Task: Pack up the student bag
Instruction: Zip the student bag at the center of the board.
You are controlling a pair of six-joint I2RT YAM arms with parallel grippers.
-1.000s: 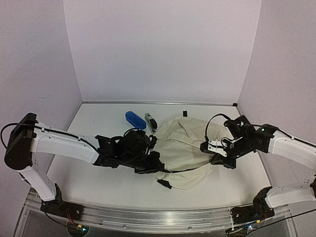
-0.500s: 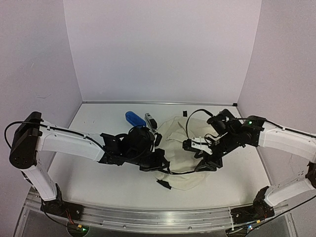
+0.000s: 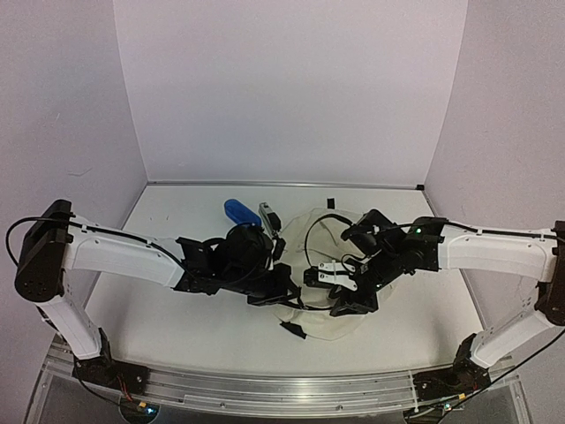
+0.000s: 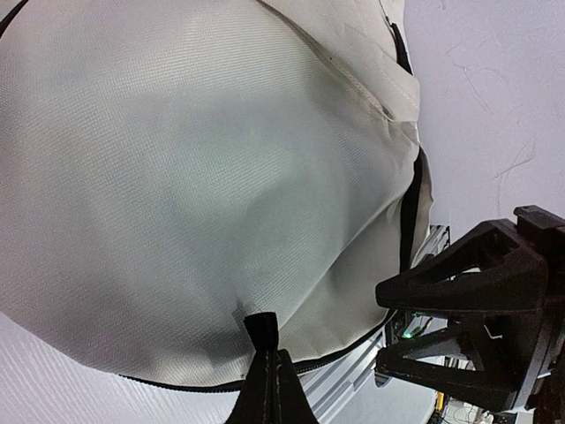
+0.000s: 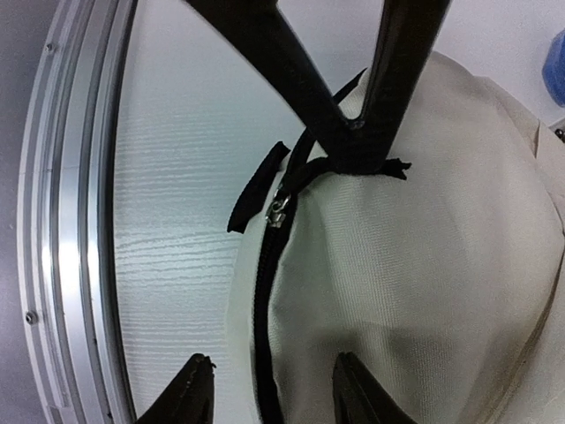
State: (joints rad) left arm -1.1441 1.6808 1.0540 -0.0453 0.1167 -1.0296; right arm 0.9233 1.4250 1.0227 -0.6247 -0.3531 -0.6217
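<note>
One right claw [image 3: 325, 290] nearer, over student bag [image 5: 424, 221]

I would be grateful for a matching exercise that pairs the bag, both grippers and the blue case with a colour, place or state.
Things:
1. bag
2. left gripper
3. right gripper
4. blue case

Descriptions:
A. open, above the zipper
B. cream
C. on the table, beside a grey item
D. shut on a black tab of the bag

Pairs: 1-B, 2-D, 3-A, 4-C
</note>
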